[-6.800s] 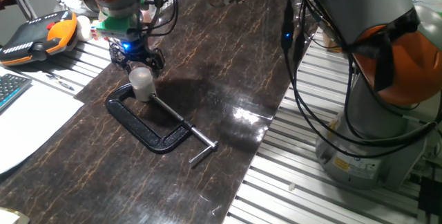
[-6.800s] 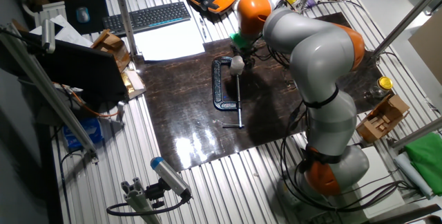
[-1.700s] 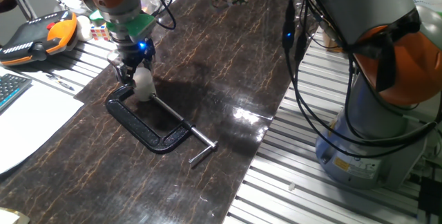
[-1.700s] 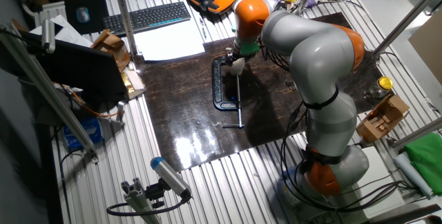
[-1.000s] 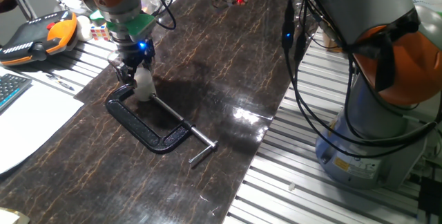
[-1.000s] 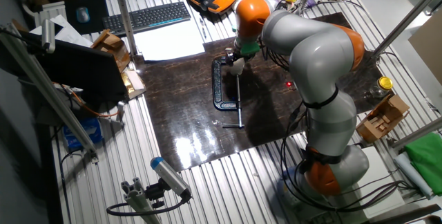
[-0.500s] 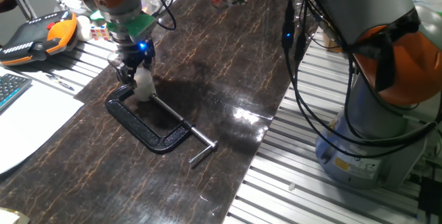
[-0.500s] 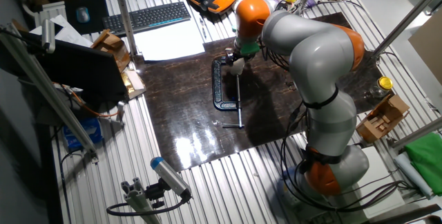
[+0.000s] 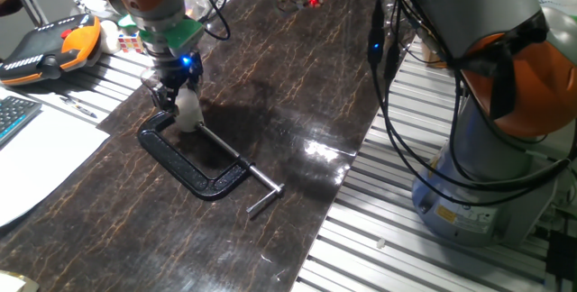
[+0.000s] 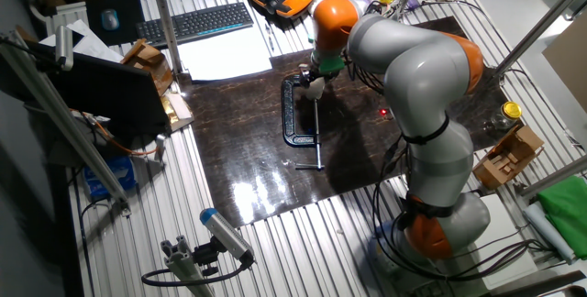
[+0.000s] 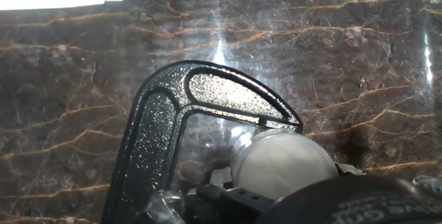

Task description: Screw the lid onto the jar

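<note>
One gripper (image 9: pixel 173 94): closed around the lid (image 9: pixel 187 99)
Lid: seated on the jar (image 9: pixel 187 117)
Jar: clamped in the black C-clamp (image 9: pixel 185 158)

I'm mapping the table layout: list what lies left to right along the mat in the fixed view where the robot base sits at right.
Paper → jar → clamp → clamp handle bar → robot base.
</note>
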Controlling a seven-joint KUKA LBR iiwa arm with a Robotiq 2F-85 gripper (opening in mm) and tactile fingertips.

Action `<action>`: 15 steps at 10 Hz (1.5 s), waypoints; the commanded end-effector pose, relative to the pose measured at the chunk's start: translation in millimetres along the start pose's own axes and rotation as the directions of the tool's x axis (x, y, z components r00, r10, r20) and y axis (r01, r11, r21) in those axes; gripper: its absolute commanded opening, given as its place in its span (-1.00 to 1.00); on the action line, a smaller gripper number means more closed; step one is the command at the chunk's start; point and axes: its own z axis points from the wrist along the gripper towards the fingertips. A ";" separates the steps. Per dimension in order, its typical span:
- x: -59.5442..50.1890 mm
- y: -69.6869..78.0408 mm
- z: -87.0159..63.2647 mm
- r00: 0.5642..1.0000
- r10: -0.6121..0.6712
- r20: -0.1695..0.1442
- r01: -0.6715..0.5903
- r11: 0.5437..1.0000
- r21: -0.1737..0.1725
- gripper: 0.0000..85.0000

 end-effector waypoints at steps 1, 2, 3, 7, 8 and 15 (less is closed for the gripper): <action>0.0 0.0 0.0 1.000 0.003 -0.002 -0.003 1.000 0.000 0.62; 0.0 -0.2 -0.2 1.000 0.021 -0.007 -0.021 1.000 -0.006 0.63; 0.0 -0.2 0.1 0.999 0.038 -0.011 -0.038 0.999 -0.010 0.63; 0.7 -0.7 2.3 0.990 0.138 -0.027 -0.138 0.990 -0.022 0.62; 0.7 -0.8 2.2 0.986 0.165 -0.036 -0.165 0.986 -0.017 0.62; 1.5 -1.8 2.3 0.914 0.400 -0.070 -0.402 0.916 -0.008 0.63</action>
